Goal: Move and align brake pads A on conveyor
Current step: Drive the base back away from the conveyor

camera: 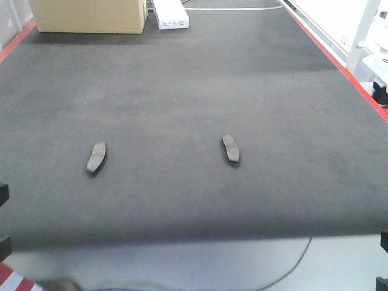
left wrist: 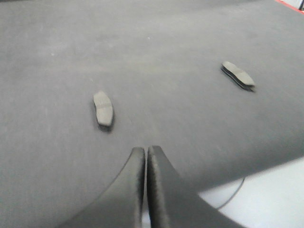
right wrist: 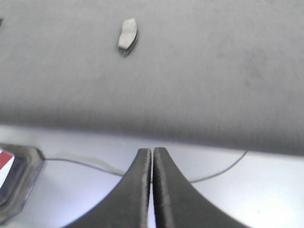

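Observation:
Two brake pads lie on the dark grey conveyor [camera: 182,79]. The left pad [camera: 96,157] lies near the front left; the right pad [camera: 231,150] lies near the front middle, tilted the other way. In the left wrist view the left pad [left wrist: 103,108] lies just beyond my left gripper [left wrist: 145,150], which is shut and empty over the belt, and the right pad [left wrist: 238,74] lies farther right. My right gripper [right wrist: 152,150] is shut and empty, hanging over the pale floor short of the belt's front edge, with the right pad [right wrist: 128,34] well ahead.
A cardboard box [camera: 91,15] and a white box [camera: 171,13] stand at the belt's far end. Red edge strips [camera: 339,63] run along both sides. A cable [camera: 291,267] lies on the floor before the belt. A red-and-white striped object [right wrist: 4,164] lies on the floor at left.

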Tool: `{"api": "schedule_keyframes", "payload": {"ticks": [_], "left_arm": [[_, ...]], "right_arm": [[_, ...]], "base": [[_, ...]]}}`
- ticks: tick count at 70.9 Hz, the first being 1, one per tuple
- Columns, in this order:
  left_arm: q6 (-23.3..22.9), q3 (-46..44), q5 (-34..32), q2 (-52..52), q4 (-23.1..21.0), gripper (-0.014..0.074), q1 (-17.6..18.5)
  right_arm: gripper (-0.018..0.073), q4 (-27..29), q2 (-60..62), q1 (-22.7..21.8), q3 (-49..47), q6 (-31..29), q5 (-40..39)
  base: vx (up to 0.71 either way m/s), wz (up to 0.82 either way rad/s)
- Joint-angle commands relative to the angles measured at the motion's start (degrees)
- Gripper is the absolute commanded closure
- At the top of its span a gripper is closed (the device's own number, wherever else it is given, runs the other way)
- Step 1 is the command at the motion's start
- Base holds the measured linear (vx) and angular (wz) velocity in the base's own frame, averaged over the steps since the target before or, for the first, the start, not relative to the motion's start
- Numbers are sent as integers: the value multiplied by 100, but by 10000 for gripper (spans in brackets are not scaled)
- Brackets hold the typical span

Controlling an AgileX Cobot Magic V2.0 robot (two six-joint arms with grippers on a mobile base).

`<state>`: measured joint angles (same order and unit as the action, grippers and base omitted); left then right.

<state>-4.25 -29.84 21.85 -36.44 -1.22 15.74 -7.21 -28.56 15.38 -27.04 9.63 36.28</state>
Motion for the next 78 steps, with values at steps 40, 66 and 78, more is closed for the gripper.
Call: {"api": "schedule_keyframes", "payload": {"ticks": [40, 66, 78], "left_arm": [[-3, -155, -409, 8, -10, 604, 31], [-3, -155, -409, 8, -10, 604, 31], [-3, -155, -409, 8, -10, 604, 31]], "right_arm": [[568, -62, -18, -28, -153, -27, -357], [568, -62, -18, -28, -153, -27, -362], [568, -62, -18, -28, -153, -27, -362]], "base": [[-28, -10], [-18, -66], [-14, -82]]}}
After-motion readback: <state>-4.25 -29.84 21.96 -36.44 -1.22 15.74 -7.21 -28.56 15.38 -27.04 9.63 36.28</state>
